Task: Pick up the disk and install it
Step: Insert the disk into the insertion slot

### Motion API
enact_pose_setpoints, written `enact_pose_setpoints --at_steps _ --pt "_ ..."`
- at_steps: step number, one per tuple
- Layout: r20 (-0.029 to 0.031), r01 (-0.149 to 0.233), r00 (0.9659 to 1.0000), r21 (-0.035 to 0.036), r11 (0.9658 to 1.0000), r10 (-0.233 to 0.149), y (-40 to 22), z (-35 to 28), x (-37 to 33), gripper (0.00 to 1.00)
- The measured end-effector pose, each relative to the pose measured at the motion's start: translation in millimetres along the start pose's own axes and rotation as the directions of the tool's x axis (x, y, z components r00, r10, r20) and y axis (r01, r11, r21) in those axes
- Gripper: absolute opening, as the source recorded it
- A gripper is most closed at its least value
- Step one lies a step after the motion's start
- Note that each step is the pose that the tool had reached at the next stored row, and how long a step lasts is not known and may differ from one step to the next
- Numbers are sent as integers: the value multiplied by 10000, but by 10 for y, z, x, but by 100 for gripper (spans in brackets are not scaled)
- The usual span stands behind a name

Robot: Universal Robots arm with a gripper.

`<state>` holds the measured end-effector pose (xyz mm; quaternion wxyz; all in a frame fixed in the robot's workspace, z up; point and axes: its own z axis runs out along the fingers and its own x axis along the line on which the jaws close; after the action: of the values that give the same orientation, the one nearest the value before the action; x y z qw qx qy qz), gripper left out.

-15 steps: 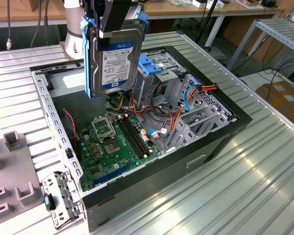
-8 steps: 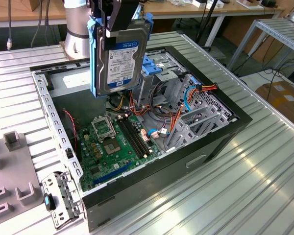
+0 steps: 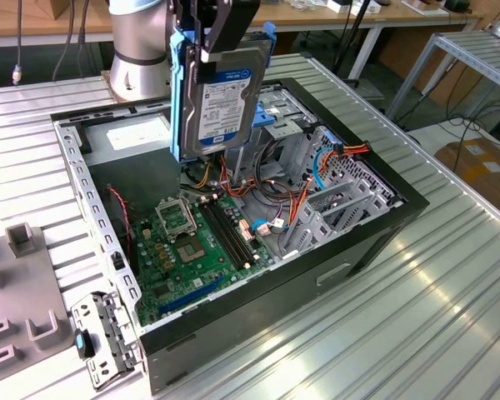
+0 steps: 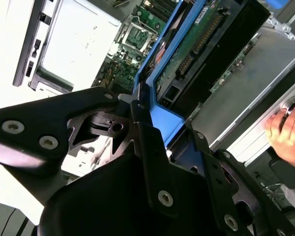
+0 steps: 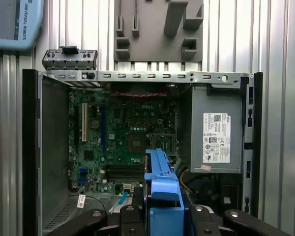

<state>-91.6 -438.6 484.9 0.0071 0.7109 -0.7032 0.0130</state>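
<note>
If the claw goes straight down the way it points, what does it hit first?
Likely the loose cables above the motherboard, met by the held disk before the claw; depth is unclear.

case (image 3: 342, 267) top: lid off, open from above
under disk (image 3: 225, 100): cables (image 3: 271, 196) bunched just below
motherboard (image 3: 192, 246) side: low, roomy
metal cage (image 3: 337, 179): blocks exterior view's right
power-supply box (image 3: 129, 133): fills corner at exterior view's left, near gripper (image 3: 223, 46)

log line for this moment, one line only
tool: shut on disk | disk: held upright above open computer case, clear of motherboard | install: not yet done
</note>
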Motion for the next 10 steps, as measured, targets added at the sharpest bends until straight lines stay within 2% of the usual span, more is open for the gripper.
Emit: enact_pose_setpoints --at_steps 6,10 --pt "-8 0 10000 -1 10000 0 -138 7 2 37" --pt "-8 1 10000 -1 10000 -1 -158 8 10 37"
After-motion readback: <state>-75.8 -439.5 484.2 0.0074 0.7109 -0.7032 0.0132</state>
